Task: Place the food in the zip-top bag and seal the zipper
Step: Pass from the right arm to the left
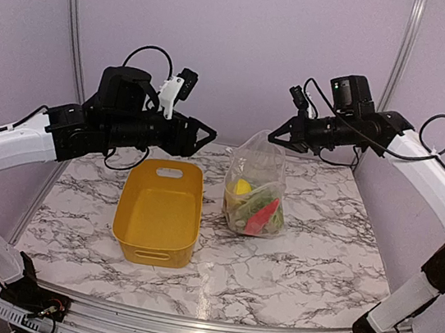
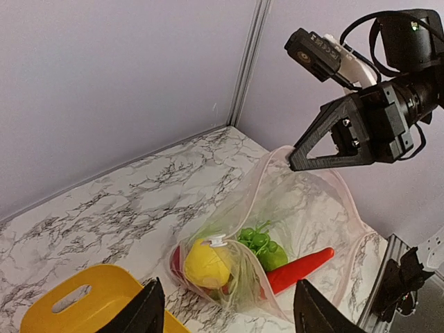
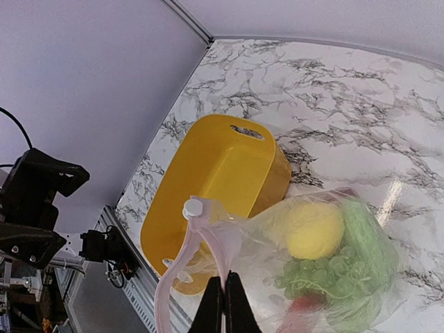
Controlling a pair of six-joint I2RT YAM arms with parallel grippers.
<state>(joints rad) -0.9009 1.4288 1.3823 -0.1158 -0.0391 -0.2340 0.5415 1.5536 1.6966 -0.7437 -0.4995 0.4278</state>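
Right gripper [image 1: 274, 138]: jaws closed flat on the top edge of the clear, floppy plastic zip-top bag [image 1: 256, 175], which hangs from them with its base on the white, grey-veined marble-pattern tabletop [image 1: 317, 263], right of centre and nearer the far edge.

Left gripper [image 1: 210, 137]: jaws spread, nothing between them, raised above the tabletop and well clear of the bag's left side.

The overhead view alone shows the spacing. The glossy yellow plastic bin [image 1: 177, 255], rectangular with rounded corners and slot handles, sits at mid-table just beside the bag, with a gap between them.

The left wrist view best resolves the contents, which are heaped in the bag's lower part:
- a smooth yellow lemon [image 2: 207, 263]
- a knobbly green grape bunch [image 2: 258, 241]
- a tapered orange-red carrot-shaped piece [image 2: 298, 269]
- something red behind the lemon, identity not determinable

The right wrist view alone shows the black fingers pressed together on the film. It also shows a small white round slider [image 3: 192, 207] atop the pink-tinted zipper strip [image 3: 184, 244], which curves away from the grip. Whether the mouth is sealed cannot be told.
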